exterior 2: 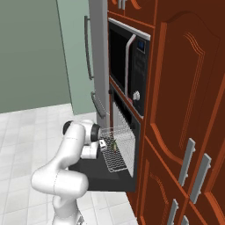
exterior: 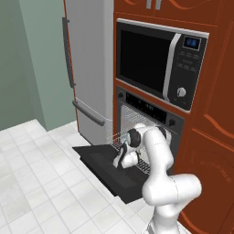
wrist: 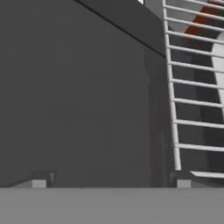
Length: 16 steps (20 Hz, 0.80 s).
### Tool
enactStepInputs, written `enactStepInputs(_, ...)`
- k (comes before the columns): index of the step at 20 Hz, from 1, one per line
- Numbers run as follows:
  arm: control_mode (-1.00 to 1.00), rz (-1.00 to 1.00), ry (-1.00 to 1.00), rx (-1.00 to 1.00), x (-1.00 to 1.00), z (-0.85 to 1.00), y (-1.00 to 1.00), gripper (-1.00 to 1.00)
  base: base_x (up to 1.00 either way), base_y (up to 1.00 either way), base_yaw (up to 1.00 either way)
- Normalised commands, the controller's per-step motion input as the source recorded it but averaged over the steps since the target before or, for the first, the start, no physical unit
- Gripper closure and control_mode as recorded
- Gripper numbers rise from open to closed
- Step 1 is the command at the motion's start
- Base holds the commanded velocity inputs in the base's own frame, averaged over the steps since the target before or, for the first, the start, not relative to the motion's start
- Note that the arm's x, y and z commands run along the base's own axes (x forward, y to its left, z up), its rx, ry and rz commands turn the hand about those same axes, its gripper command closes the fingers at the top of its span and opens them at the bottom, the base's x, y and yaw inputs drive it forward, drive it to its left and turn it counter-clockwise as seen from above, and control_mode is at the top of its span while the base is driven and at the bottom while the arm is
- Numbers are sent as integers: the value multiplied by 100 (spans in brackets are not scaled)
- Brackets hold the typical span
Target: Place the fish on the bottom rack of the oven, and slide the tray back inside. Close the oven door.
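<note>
The fish [exterior 2: 113, 144] lay on the bottom rack [exterior 2: 117, 151], which was pulled out over the oven door [exterior: 109, 170]; placing looked done, sliding and closing remained. I counted one fish, two racks, one door. My jaws [exterior 2: 102, 144] hung beside the rack; I could not tell whether they were released.

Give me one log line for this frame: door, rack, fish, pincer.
oven door: open flat | bottom rack: pulled out over door | fish: lying on rack | pincer: at rack's front edge, state unclear | next: push rack in
</note>
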Motion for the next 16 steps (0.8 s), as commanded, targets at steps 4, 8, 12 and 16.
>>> enactStepInputs(4, -100, -4, 3, 0, 48, -100, 17, -100, 0, 0, 0)
enactStepInputs(8, -100, -5, 11, 0, 44, -81, 10, -100, 0, 0, 0)
enactStepInputs(12, -100, -9, 21, 0, 51, -36, -30, -100, 0, 0, 0)
enactStepInputs(16, -100, -8, 28, 0, 43, 1, -26, -100, 0, 0, 0)
